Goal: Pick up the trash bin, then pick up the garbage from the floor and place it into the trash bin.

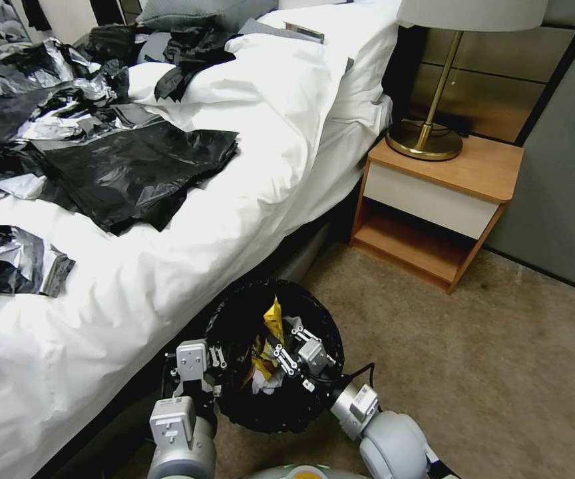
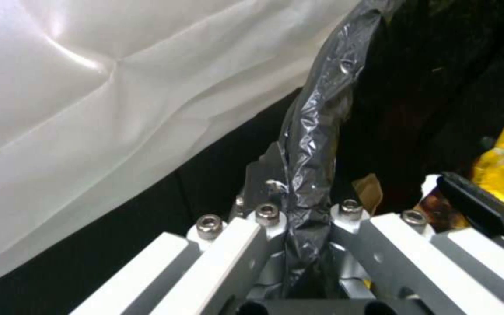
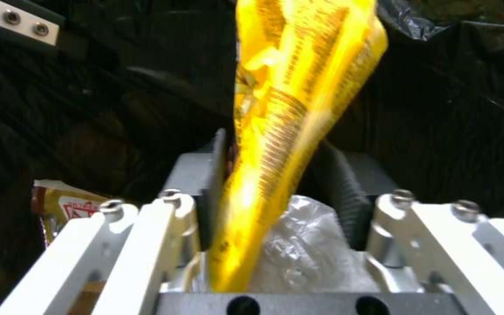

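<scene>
The trash bin [image 1: 234, 332], lined with a black bag, hangs close to the bed's side above the floor [image 1: 500, 372]. My left gripper [image 1: 215, 359] is shut on its rim and liner [image 2: 310, 144]. My right gripper [image 1: 286, 346] reaches into the bin's mouth, its jaws apart. A yellow snack wrapper [image 3: 287, 122] stands blurred between its fingers [image 3: 214, 175], leaning on one pad; it pokes up from the bin [image 1: 274, 319]. More garbage lies inside: a red-and-white wrapper [image 3: 65, 205], a brown scrap [image 2: 369, 188] and clear crumpled plastic [image 3: 304, 245].
The bed [image 1: 188, 219] with its white duvet fills the left, strewn with large black plastic sheets [image 1: 134, 166]. A wooden nightstand [image 1: 440, 199] with a brass lamp [image 1: 434, 120] stands at the back right. Open carpet lies to the right.
</scene>
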Robot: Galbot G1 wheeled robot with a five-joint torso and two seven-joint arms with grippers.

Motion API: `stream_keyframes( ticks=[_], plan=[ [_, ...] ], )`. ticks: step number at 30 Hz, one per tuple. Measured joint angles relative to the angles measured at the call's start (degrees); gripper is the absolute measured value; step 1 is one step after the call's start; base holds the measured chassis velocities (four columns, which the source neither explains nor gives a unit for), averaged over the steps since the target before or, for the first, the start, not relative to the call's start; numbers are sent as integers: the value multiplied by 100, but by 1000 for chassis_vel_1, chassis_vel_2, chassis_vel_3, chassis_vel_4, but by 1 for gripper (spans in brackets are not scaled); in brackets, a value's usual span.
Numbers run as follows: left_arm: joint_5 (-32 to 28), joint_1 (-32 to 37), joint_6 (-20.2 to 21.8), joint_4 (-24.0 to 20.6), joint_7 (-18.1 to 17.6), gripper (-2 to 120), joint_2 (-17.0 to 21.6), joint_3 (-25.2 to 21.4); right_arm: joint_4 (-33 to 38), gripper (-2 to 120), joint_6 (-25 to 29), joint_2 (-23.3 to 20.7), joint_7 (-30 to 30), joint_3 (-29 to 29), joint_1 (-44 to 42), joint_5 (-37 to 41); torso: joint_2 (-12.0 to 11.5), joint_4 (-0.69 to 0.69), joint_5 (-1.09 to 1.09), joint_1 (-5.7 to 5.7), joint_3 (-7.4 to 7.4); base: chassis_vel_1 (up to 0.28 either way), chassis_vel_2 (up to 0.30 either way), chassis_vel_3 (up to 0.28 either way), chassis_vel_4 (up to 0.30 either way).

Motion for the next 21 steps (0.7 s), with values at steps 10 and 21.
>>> stream_keyframes(
  ticks=[10,21],
  plan=[
    [1,11,-1,-17,0,0,12,-4,398,84,87,-119,35,28,-247,-180,0,-1,0,0,0,0,0,0,0],
    [-3,-10,0,67,7,0,14,-67,1210,100,404,-274,34,154,-568,-601,0,-1,0,0,0,0,0,0,0]
  ],
)
